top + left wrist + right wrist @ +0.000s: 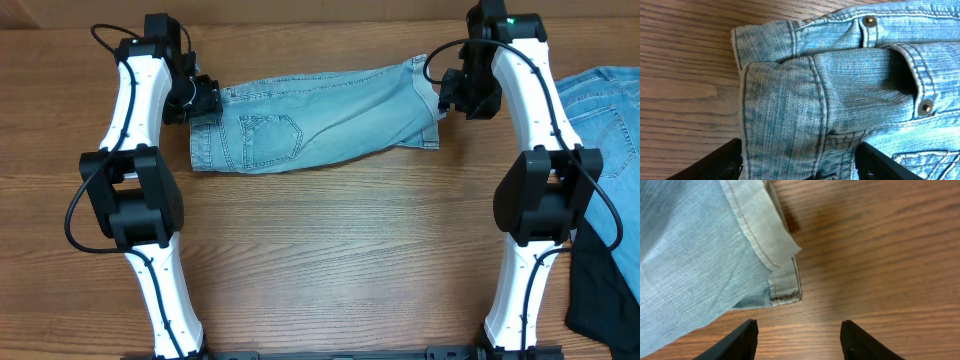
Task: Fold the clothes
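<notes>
1. Left gripper (203, 100) sat near the far left part of the table (330, 250), right at the waistband end of the denim shorts (320, 115). In the left wrist view its fingers (715, 162) stood wide apart, one over bare wood just off the waistband edge, the other over the denim; nothing was clamped. Whether the tips touched the cloth could not be told.
2. Right gripper (447, 95) sat near the far right part of the table, just beside the hemmed cuff end of the shorts. In the right wrist view its fingers (737, 342) were spread apart over bare wood, just off the frayed cuff corner (785, 298); it held nothing.
3. The denim shorts lay flat along the far edge of the table, running left to right between the two grippers, waistband to the left and cuffs to the right. A stitched back pocket (270, 135) faced up near the waistband end.
4. Left wrist view showed the waistband doubled over on itself, with two metal rivets (869, 21) visible.
5. Medium-blue jeans (610, 110) lay at the right edge of the table, well apart from the shorts, with a dark garment (610, 290) toward the near right corner.
6. No containers were in view.
</notes>
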{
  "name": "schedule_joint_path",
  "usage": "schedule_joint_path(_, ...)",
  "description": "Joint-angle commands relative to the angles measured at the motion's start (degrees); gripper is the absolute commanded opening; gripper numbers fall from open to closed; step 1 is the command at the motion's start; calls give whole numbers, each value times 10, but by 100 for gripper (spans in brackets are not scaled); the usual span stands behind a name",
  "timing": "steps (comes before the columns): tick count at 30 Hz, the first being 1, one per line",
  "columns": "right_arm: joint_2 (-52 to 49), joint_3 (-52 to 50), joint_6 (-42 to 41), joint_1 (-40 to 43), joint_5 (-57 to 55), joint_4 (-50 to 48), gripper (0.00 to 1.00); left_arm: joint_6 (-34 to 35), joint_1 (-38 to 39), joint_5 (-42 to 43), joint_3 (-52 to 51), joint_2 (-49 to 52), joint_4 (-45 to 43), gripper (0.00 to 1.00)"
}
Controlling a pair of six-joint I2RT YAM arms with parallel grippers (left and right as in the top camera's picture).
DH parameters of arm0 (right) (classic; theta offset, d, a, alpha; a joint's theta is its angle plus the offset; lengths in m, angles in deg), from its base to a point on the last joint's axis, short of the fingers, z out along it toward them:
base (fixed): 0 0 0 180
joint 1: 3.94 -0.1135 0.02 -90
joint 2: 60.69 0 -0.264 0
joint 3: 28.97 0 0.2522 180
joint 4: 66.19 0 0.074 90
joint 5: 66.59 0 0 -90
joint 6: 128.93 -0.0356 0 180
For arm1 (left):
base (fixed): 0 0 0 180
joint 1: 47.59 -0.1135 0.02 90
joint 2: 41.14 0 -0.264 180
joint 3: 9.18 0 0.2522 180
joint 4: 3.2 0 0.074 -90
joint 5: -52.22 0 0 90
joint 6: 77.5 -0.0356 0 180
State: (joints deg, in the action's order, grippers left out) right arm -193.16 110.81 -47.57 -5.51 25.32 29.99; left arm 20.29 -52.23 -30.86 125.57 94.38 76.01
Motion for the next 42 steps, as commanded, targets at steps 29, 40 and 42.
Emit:
schedule_joint_path(29, -4, -154, 121, -4, 8, -263, 4, 15, -6, 6, 0, -2, 3, 47)
schedule_joint_path(40, -4, -154, 117, -2, 7, -170, 4, 30, -6, -1, 26, -2, -27, 4)
schedule_joint_path(42, -4, -154, 117, -2, 7, -167, 4, 30, -6, -1, 26, -2, -39, 4)
